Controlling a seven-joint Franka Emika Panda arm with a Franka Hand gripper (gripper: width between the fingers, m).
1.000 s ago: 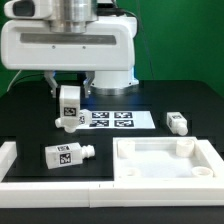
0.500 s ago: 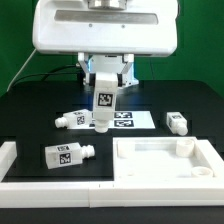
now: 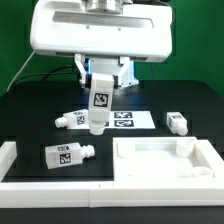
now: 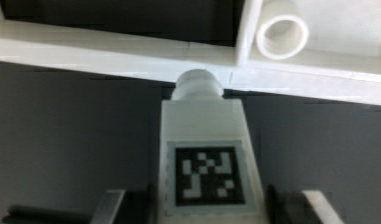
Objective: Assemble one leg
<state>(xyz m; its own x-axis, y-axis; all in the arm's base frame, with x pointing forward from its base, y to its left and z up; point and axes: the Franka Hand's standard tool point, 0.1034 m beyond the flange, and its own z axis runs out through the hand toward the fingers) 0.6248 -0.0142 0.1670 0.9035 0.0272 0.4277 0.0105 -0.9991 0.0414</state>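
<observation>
My gripper (image 3: 101, 84) is shut on a leg (image 3: 97, 108), a stubby white peg with a black-and-white tag. It hangs upright in the air above the marker board (image 3: 128, 119), peg end down. In the wrist view the held leg (image 4: 206, 130) points toward the white tray-like panel (image 4: 116, 50), and my gripper (image 4: 208, 206) sits around its tagged end. Three more legs lie on the table: one at the front left (image 3: 68, 155), one at the marker board's left end, and one at the exterior view's right (image 3: 177, 122).
The wide white panel (image 3: 150, 172) with a raised rim lies at the front right; one of its round corner sockets (image 4: 281, 37) shows in the wrist view. A white rail (image 3: 8, 160) borders the table's left and front. A green wall stands behind.
My gripper has carried the leg toward the exterior view's right, from over the left end of the marker board to over its middle. The other legs and the panel have not moved.
</observation>
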